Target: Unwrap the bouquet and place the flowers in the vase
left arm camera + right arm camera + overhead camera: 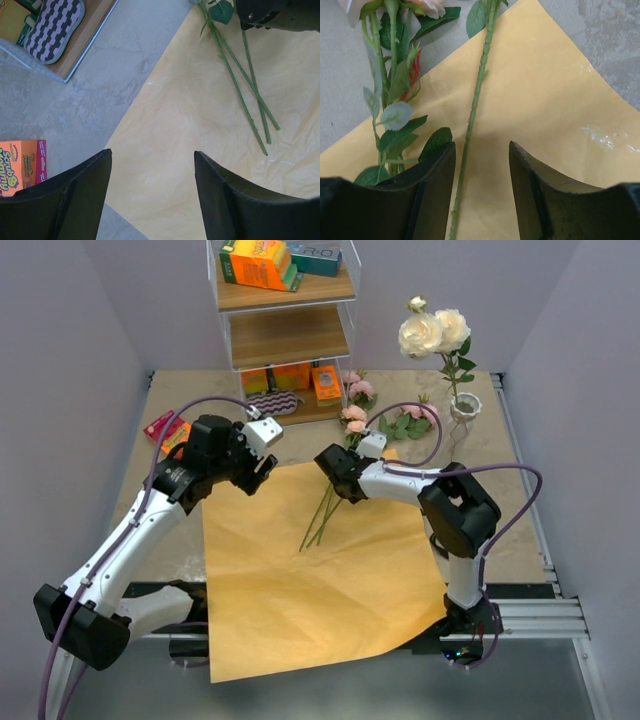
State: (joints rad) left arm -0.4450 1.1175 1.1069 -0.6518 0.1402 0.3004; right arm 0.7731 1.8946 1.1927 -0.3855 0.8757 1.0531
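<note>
Flowers [326,508] lie on the orange paper [320,590] on the desk [300,435]; we judge them light, thin and springy, best pinched low, below the leaves [395,117]. Our right hand [480,147] stands open astride one stem [472,110]; our left hand [152,155] hovers open, empty.

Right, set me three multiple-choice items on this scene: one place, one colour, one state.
1. Where does the vase stand? A on the floor; B on the table, far right; C on a chair.
2. What colour is the paper? A orange; B blue; C green.
3. How is the left gripper? A shut, empty; B shut on the paper; C open, empty.
Answers: B, it stands on bare table to the right of the paper; A, the paper is orange in every view; C, its jaws stand apart with nothing between.
</note>
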